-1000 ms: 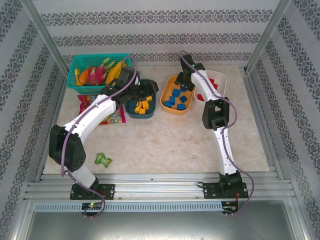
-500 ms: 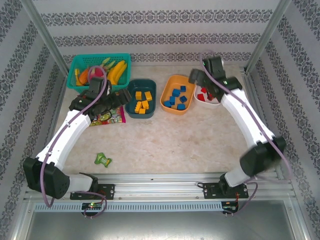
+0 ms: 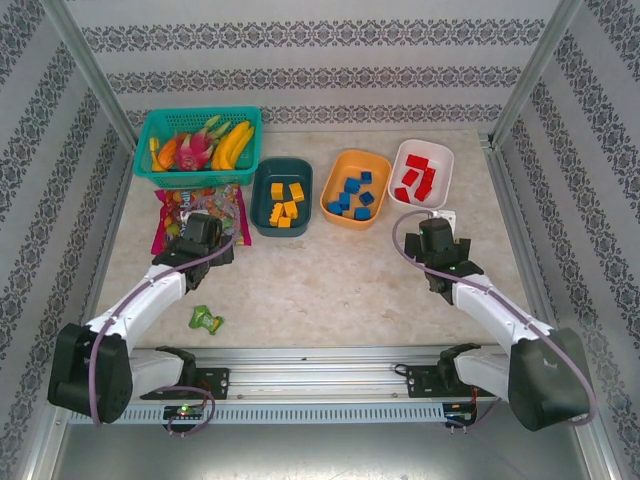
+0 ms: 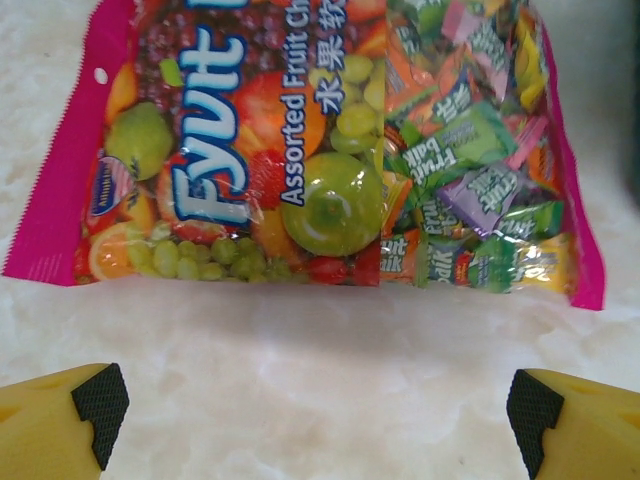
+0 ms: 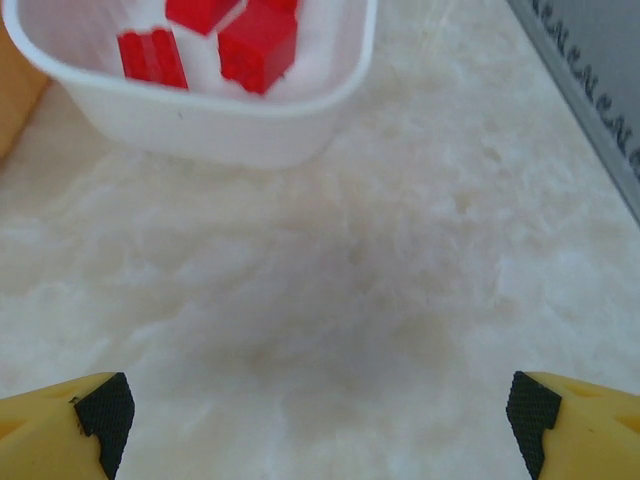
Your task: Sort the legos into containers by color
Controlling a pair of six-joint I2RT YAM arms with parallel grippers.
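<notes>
Grippers: both have their fingers spread wide, with nothing between them.
Left gripper (image 4: 315,405): low over the table (image 3: 330,280), its foam pads (image 4: 100,400) just short of the near edge of the candy bag (image 4: 300,150), not touching it.
Right gripper (image 5: 315,410): low over bare marble, pointing at the white tub (image 5: 230,130), a gap between them.
Red legos (image 5: 258,45): inside the white tub, at the right end of the row of tubs in the top view.
Blue legos (image 3: 352,195): in the orange tub (image 3: 328,195), the middle one.
Yellow-orange legos (image 3: 285,205): in the dark teal tub (image 3: 306,170), the left one, just beside the candy bag.
Loose bricks: none visible on the marble.
Mesh basket (image 3: 150,125): far-left corner, holding toy fruit, behind the candy bag.
Green toy figure (image 3: 206,320): on the table near the left arm, well apart from the tubs.
</notes>
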